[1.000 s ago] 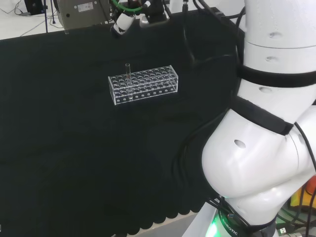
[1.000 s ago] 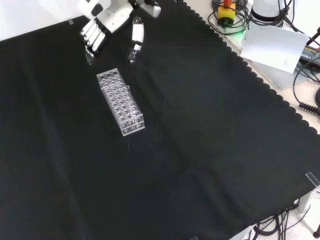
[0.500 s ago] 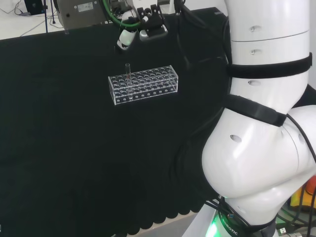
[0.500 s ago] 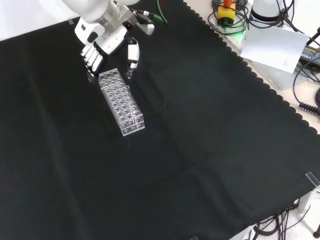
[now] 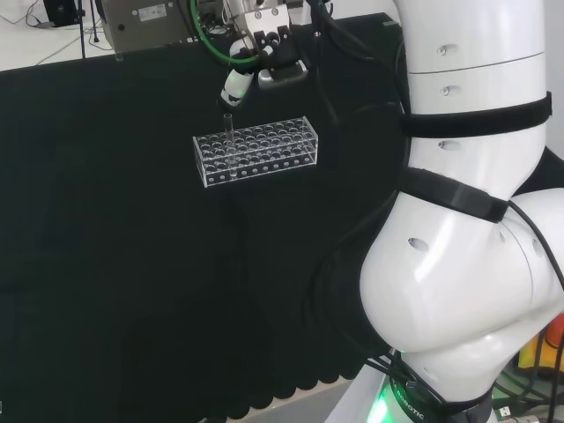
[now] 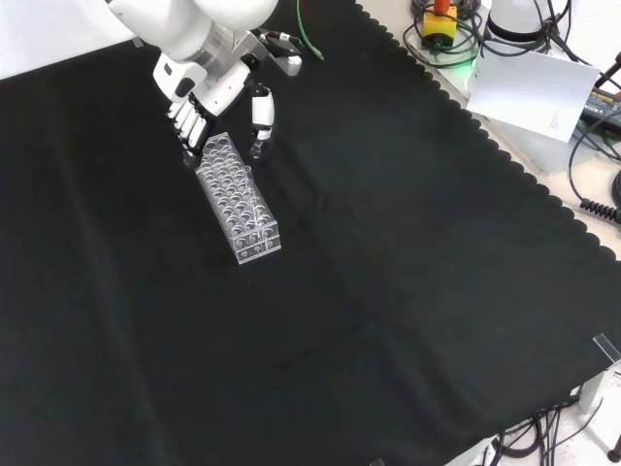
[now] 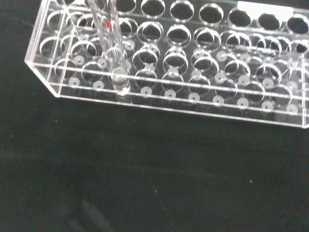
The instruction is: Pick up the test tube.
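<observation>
A clear test tube (image 5: 228,130) stands upright in a clear plastic rack (image 5: 257,151) with many holes, near the rack's left end in the head view. The wrist view shows the tube (image 7: 109,41) close up with a small red mark, in a hole by the rack's (image 7: 183,67) corner. My hand (image 6: 215,83) hangs over the rack's (image 6: 238,202) far end in the front view. Its fingers (image 6: 188,122) are on one side of that end and its thumb (image 6: 260,109) on the other. The thumb (image 5: 234,85) hovers just above the tube's top. The hand is open and touches nothing.
Black cloth (image 6: 388,252) covers the bench around the rack. Beyond the cloth's scalloped edge in the front view lie cables, a white sheet (image 6: 529,87) and a yellow and red device (image 6: 439,19). A grey box (image 5: 145,22) stands behind the bench in the head view.
The hand has come down and nearer to the rack, from beyond its far end to right over it. Tube and rack have not moved.
</observation>
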Robot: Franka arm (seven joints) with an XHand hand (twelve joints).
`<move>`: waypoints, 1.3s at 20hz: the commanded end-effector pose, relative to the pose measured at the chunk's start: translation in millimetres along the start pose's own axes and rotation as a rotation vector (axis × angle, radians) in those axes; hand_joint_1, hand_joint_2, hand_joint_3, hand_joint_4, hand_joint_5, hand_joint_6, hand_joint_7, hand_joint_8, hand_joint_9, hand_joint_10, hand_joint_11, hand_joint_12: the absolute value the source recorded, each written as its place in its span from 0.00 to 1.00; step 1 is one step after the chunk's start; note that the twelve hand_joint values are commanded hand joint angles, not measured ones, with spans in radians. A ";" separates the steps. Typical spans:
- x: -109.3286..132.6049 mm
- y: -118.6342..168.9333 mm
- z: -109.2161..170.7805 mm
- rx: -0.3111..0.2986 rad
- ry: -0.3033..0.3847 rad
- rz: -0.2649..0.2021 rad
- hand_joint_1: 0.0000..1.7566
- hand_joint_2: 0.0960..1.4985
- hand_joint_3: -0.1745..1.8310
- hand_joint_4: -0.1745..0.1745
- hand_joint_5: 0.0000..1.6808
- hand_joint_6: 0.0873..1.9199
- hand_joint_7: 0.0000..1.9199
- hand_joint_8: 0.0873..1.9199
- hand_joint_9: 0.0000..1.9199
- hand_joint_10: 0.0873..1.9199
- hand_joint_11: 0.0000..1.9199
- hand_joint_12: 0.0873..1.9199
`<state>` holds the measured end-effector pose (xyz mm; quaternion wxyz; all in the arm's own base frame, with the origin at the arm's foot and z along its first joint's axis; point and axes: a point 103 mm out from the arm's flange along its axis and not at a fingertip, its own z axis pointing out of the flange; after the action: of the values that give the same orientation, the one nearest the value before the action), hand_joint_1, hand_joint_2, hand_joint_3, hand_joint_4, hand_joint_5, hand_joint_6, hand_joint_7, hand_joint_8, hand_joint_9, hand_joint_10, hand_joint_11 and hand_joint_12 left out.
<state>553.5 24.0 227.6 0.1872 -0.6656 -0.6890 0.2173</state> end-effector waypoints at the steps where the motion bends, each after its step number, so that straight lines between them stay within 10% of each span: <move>1: 8.6 -4.6 13.6 0.014 0.044 -0.014 0.37 0.55 0.26 0.17 0.21 0.00 0.22 0.48 0.11 0.48 0.00 0.83; 17: 30.3 -6.4 33.3 0.041 0.069 -0.035 0.46 0.50 0.29 0.10 0.25 0.04 0.34 0.46 0.23 0.45 0.02 0.83; 26: 44.4 14.0 41.4 -0.008 0.017 -0.009 0.55 0.43 0.38 0.00 0.33 0.32 0.46 0.44 0.36 0.40 0.11 0.80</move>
<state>536.2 63.1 189.9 0.2031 -0.6635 -0.6895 0.2075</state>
